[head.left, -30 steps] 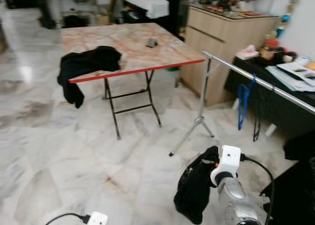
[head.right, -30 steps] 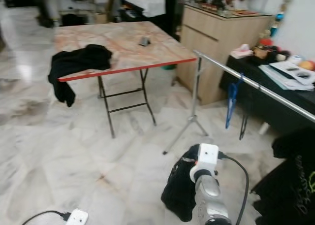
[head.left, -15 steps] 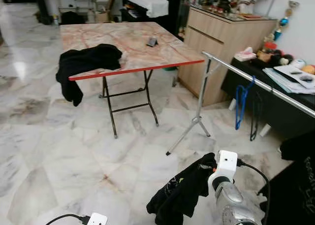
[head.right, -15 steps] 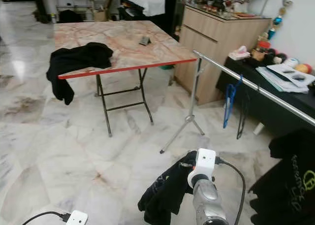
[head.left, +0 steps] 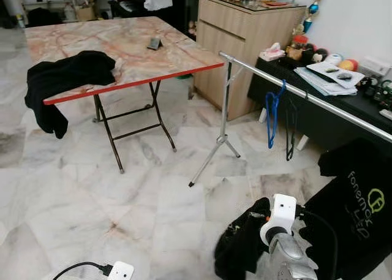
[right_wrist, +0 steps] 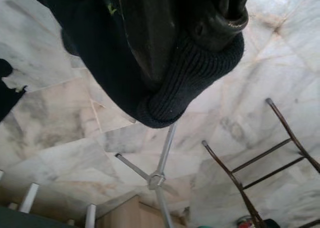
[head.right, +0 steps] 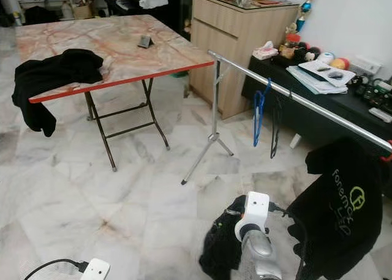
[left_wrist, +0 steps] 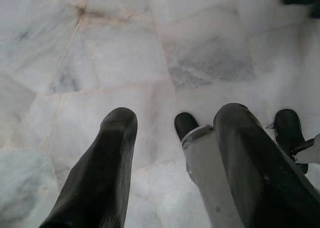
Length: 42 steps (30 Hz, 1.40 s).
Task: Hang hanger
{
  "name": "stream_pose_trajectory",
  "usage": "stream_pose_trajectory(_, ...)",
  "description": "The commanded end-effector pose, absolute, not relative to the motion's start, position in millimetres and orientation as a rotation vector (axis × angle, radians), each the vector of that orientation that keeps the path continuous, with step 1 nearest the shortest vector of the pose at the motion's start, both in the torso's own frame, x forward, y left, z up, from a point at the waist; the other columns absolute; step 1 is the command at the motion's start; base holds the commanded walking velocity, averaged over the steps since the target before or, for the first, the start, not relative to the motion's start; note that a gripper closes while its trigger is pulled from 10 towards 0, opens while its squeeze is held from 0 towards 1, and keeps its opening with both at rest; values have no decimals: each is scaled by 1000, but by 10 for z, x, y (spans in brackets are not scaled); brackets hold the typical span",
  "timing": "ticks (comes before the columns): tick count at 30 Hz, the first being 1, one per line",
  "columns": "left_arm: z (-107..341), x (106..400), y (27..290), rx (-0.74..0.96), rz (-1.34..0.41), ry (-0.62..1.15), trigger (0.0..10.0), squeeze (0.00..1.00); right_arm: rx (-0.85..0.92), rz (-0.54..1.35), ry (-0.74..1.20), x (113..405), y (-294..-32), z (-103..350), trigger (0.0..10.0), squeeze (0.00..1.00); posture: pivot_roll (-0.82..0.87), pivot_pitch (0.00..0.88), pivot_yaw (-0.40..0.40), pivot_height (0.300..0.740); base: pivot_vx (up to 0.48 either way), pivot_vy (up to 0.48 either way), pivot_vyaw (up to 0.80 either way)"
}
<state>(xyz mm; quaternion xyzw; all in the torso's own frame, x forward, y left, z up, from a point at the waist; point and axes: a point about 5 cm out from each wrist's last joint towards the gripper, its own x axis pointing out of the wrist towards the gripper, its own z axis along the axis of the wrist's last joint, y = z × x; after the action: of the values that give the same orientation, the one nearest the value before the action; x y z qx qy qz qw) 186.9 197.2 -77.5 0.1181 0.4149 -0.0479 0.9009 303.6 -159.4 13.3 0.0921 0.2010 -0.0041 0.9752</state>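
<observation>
My right gripper (right_wrist: pixel 185 28) is shut on a black knitted garment (head.left: pixel 239 249), held low at the front right, just above the marble floor. A silver bar, likely part of a hanger, is visible inside the bunched cloth. Ahead to the right runs a silver clothes rail (head.left: pixel 294 91) on a tripod stand. A blue hanger (head.left: pixel 272 117) and a black hanger (head.left: pixel 290 133) hang from it, both bare. Further right along the rail hangs a black T-shirt (head.left: pixel 349 200) with printed lettering. My left gripper (left_wrist: pixel 175 115) hangs open over the floor, holding nothing.
A folding table (head.left: pixel 141 53) with a red edge stands at the left, with another black garment (head.left: pixel 61 78) draped over its corner. A wooden cabinet (head.left: pixel 245 29) and a black side table (head.left: pixel 331 108) stand behind the rail. A white camera mount sits on my left arm.
The camera has shifted right, bringing the hung black T-shirt into view. The garment in my right gripper swung out to the left half a second ago and now hangs straight down.
</observation>
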Motion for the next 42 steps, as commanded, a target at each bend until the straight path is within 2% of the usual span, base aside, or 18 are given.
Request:
stream_pose_trajectory(1,-802,1826,1955,231,-101,879,10000,0,178,-19,381,3059,-1620,168,10000,0,-55,59,-21,740,0,0,-800)
stream_pose_trajectory(15,-805,1815,1961,225,-98,879,10000,0,180,-21,390,3035,-1600,138,10000,0,-51,44,-18,740,0,0,0)
stream_pose_trajectory(23,-812,1802,1952,215,-96,880,10000,0,177,-14,388,3050,-1584,146,10000,0,-47,36,-25,740,0,253,-800)
stream_pose_trajectory(31,-808,1807,1955,217,-96,877,10000,0,178,-13,390,3054,-1583,145,10000,0,-46,49,-26,740,0,0,0)
stream_pose_trajectory(37,-802,1816,1969,218,-93,874,10000,0,178,-24,398,3029,-1594,115,10000,0,-46,54,-19,740,0,0,-800)
stream_pose_trajectory(42,-800,1818,1975,218,-94,875,10000,0,180,-34,396,3028,-1599,116,10000,0,-46,56,-16,740,0,0,0)
